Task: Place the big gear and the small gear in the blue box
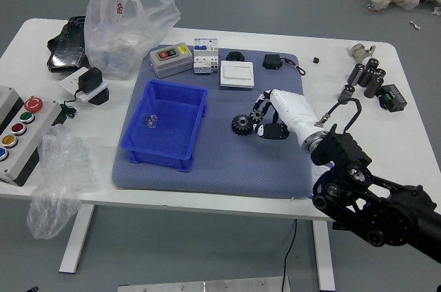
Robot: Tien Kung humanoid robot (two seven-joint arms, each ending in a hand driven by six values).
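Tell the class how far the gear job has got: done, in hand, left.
Done: nothing visible; neither gear is in the blue box.
In hand: the right hand appears to grip the small gear.
Left: boxing both; the big gear lies on the mat.

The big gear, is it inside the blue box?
No, the big gear lies on the gray-blue mat, to the right of the blue box and outside its walls.
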